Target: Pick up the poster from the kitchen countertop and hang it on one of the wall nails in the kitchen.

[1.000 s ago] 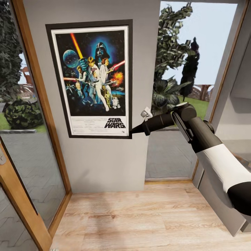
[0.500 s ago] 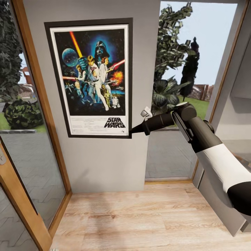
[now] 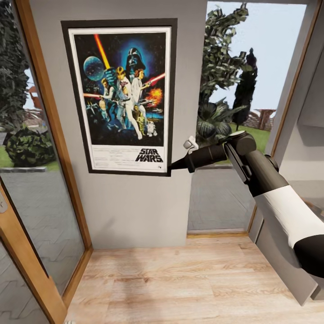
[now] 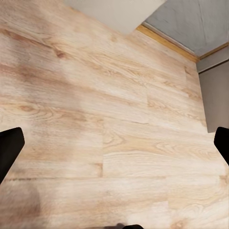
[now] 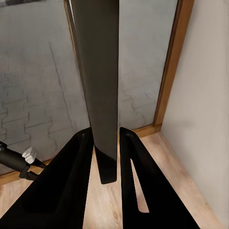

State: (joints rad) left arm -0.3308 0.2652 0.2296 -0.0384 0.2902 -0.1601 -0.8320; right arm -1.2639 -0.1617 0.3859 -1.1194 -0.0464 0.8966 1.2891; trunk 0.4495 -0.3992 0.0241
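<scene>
The left gripper hangs spread over the wood floor. Farther on, the right gripper pinches the poster's lower right frame corner in front of the grey wall. Stiff, light, likely to swing; the thin frame edge suits gripping.

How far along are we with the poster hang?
Pickup and carry look done: the poster is up in front of the grey wall. In hand: the right gripper is clamped on its lower right frame corner. Left: seating it on a nail, which I can't see, then letting go.
</scene>
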